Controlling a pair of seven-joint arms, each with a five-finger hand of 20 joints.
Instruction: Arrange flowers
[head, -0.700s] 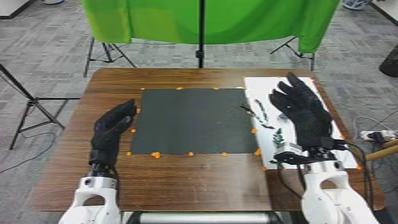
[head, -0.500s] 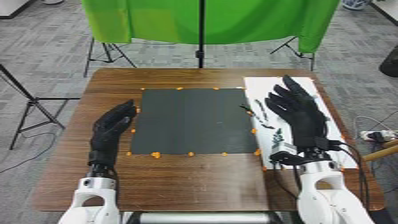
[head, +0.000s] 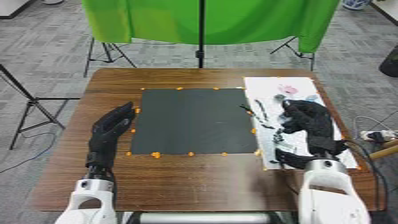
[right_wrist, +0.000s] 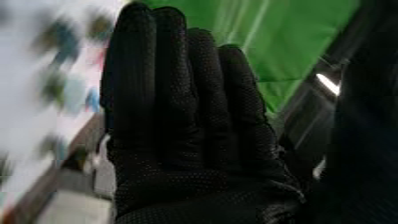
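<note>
Flowers (head: 288, 89) on white sheet (head: 263, 85), green cloth (head: 258, 30) beyond table (head: 195, 187)

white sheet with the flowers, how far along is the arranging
No arranging looks done: the pink flower and green sprig lie on the white sheet beside the dark mat. Nothing is visibly gripped; the right hand is over the sheet, fingers partly curled. Left to do, probably: picking the pieces up and laying them out, perhaps on the mat.
</note>
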